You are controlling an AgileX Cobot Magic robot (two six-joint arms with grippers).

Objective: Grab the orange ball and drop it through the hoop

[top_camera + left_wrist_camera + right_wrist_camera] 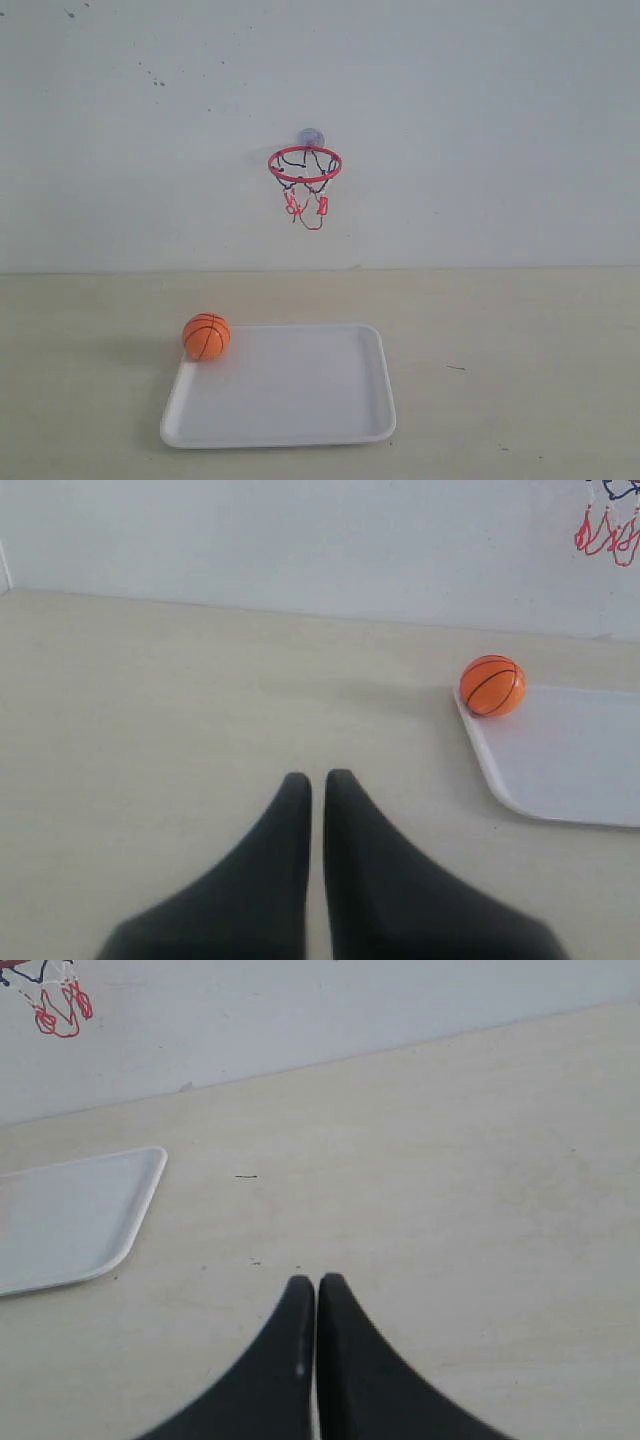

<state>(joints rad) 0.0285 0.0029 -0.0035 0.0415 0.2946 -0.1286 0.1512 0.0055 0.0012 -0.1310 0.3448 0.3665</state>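
Orange ball (one) at far left corner of white tray, well apart from left tool, right tool, both closed, empty; one hoop.

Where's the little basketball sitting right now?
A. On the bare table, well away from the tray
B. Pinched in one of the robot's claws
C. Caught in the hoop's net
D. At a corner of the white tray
D: the orange ball rests at the far left corner of the white tray, well below the hoop on the wall, and the left gripper and right gripper are both shut on nothing.
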